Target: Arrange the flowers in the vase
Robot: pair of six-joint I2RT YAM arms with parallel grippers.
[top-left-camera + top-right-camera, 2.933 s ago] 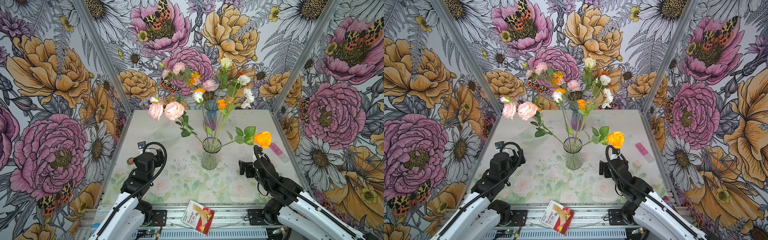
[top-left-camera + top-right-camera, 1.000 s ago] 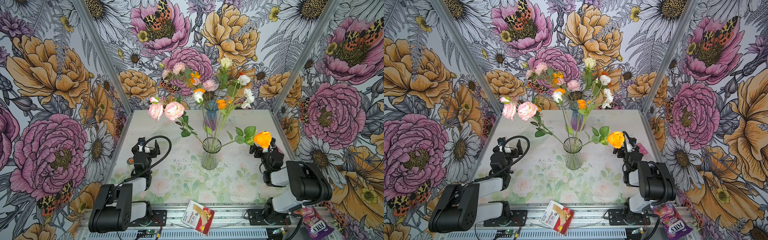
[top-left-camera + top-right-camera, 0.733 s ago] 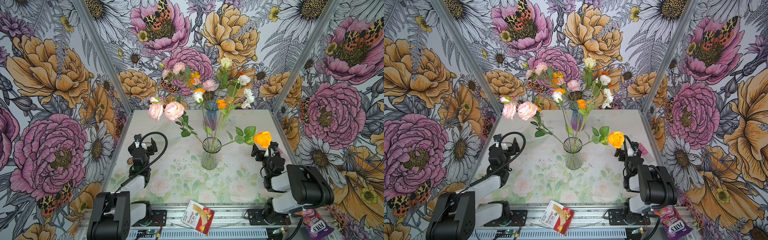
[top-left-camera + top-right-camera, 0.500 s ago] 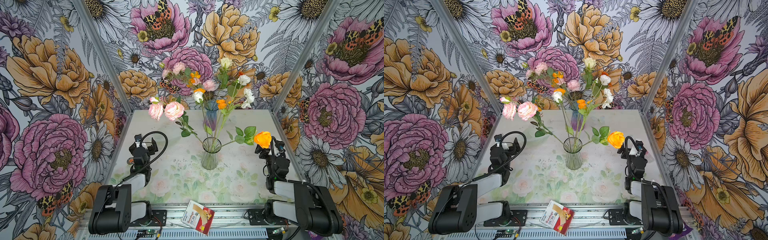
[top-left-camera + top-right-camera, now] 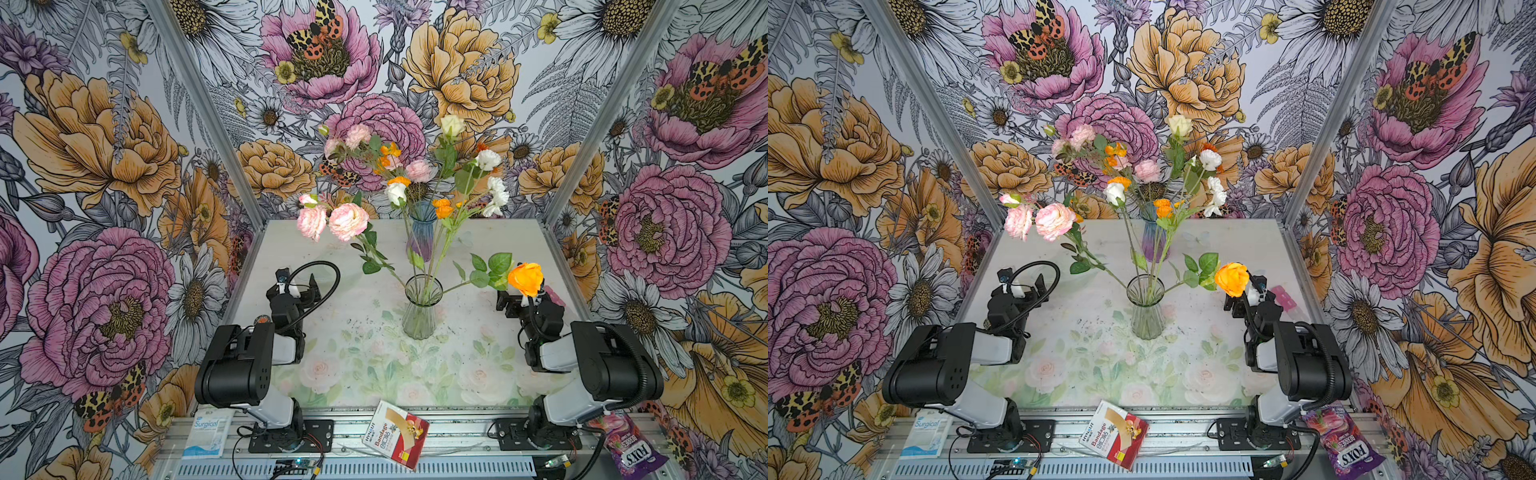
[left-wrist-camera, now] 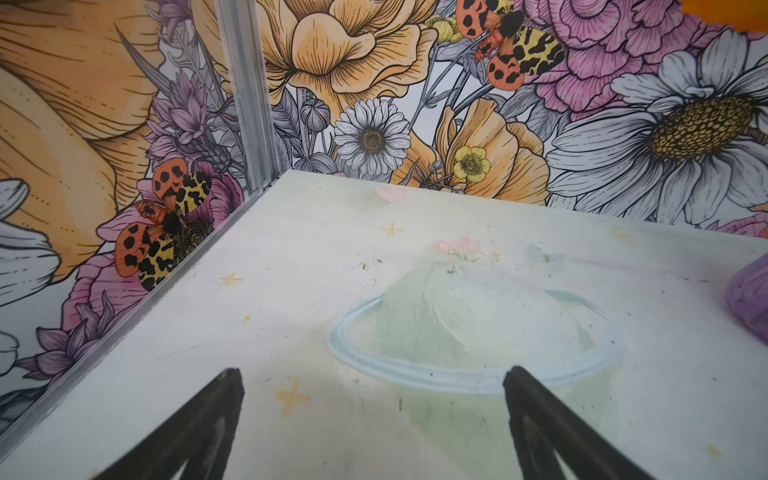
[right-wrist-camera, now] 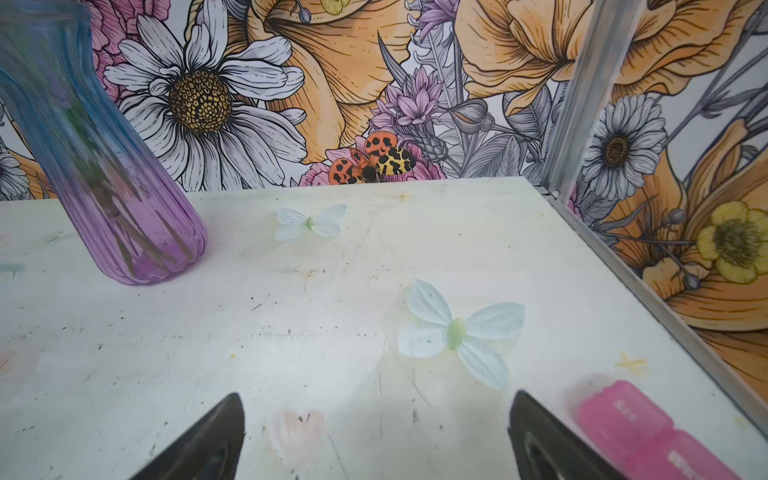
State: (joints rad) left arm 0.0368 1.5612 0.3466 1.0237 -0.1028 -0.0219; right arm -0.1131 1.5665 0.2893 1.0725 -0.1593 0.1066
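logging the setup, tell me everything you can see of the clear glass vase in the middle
The clear glass vase stands upright on the table, near its middle. Transparent, seemingly ribbed glass: flared rim, narrow neck, wider base. Green stems of the flowers sit inside and fan out over the rim, pink blooms leaning left, an orange rose right. Nothing else touches it.

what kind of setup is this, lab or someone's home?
Likely a staged robot test booth, not a home: left arm and right arm bolted to an aluminium rail, a small tabletop boxed in by wallpapered panels, flowers in a clear vase.
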